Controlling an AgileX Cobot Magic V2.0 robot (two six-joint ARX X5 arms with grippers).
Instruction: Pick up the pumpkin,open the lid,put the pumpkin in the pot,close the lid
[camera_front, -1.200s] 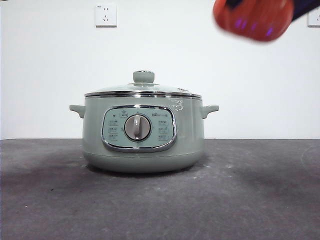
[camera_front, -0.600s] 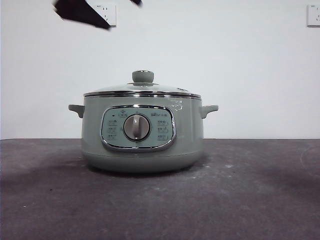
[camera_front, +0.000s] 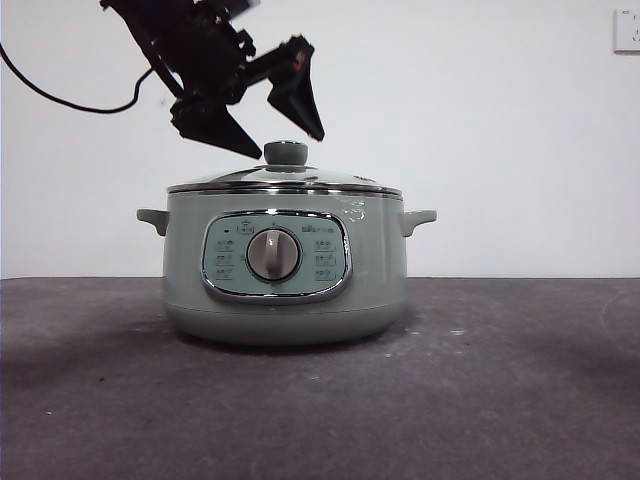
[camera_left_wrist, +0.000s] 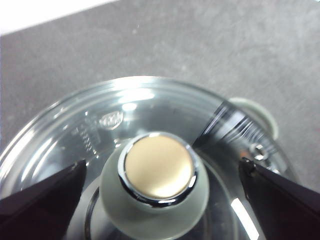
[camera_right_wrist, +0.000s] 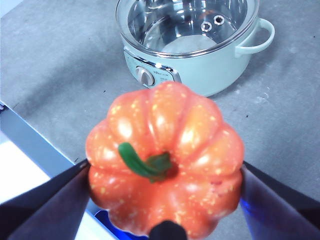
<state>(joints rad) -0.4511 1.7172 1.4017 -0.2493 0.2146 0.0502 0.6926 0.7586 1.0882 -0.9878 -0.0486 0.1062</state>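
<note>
Left gripper (camera_front: 268, 128) hangs wide open just above the lid's knob (camera_left_wrist: 158, 166), one jaw on each side. Its lid (camera_front: 285, 178) sits on the pot (camera_front: 285, 265) below. Right gripper (camera_right_wrist: 165, 170) is clamped on the pumpkin (camera_right_wrist: 165, 165), which hides the desk (camera_right_wrist: 65, 70) underneath, well away from the pot.

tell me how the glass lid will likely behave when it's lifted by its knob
The lid looks rigid glass, so probably fragile if dropped. Held only by its small round knob, it may tilt or swing. The knob's smooth sides could slip between the left gripper jaws.
</note>
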